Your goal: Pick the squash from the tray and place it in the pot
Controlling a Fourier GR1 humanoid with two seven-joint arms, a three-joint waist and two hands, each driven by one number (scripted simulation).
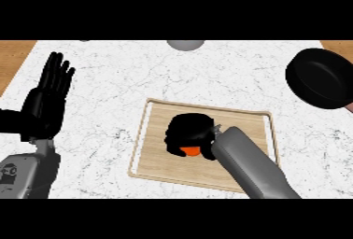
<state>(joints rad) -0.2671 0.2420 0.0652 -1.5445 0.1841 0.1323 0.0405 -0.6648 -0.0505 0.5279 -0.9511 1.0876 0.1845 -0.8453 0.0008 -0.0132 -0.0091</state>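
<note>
Left hand: the black left hand [47, 95] stands at the left of the frame, fingers straight and pointing up, resting open and holding nothing.
Counter: a white marbled counter top [110, 79] fills most of the frame, with wood showing at the upper corners.
Tray: a pale wooden rectangular tray [155, 163] lies at centre, slightly below the middle.
Right hand: the black right hand [189, 133] is over the tray's middle, fingers curled down round the squash.
Squash: the orange squash [189, 151] is on the tray, almost wholly hidden; only a small patch shows under the fingers.
Handling: likely stiff, smooth-skinned and rounded, so it could slip; a wrap round its widest part seems safest.
Grey object: a rounded grey shape [185, 44] sits at the top centre edge; what it is cannot be told.
Pot: the round black pot [321, 77] sits at the upper right, well apart from the tray.
</note>
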